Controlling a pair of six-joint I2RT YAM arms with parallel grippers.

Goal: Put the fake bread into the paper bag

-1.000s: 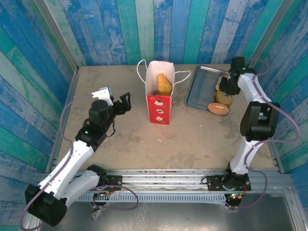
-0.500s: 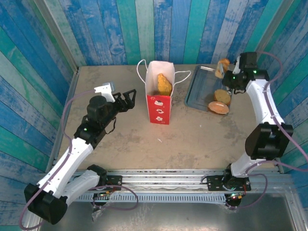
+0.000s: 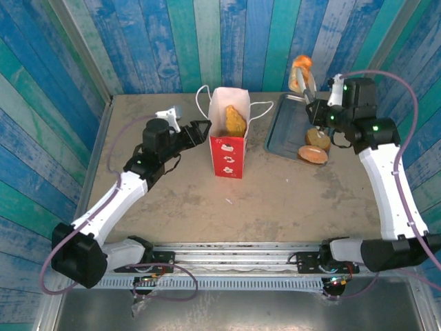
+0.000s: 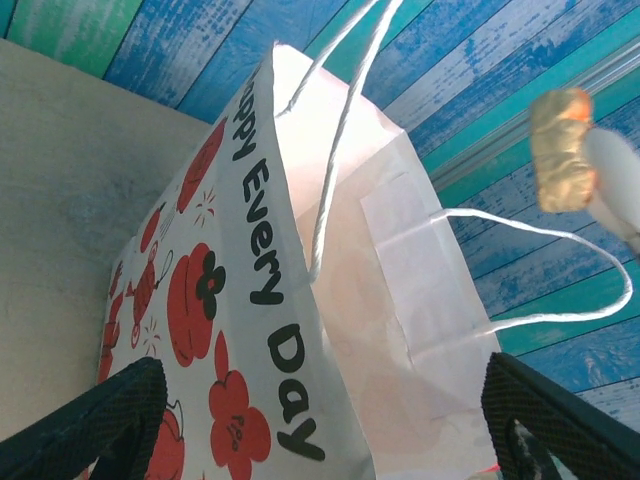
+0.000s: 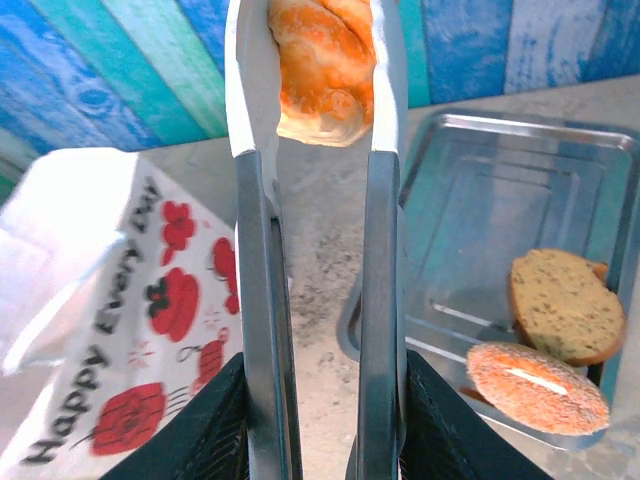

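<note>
The paper bag [image 3: 228,143] stands upright mid-table, white above and red below, with one golden pastry [image 3: 235,121] inside. My left gripper [image 3: 200,129] is open at the bag's left side. In the left wrist view the bag [image 4: 300,300] sits between the spread fingers [image 4: 100,425]. My right gripper [image 5: 325,440] is shut on metal tongs [image 5: 378,250], which pinch an orange-brown pastry [image 5: 325,65]. That pastry [image 3: 301,67] hangs high above the tray's far edge, to the right of the bag. Two more breads [image 3: 318,138] [image 3: 312,154] lie on the tray.
The flat silver tray [image 3: 284,127] lies right of the bag, near the back right corner. Blue and green plank walls close in the table at the back and sides. Bare tabletop [image 3: 227,207] spreads in front of the bag.
The right arm lifted the tongs with a pastry off the tray and carried it up and left. The left gripper moved right, up to the bag's side.
</note>
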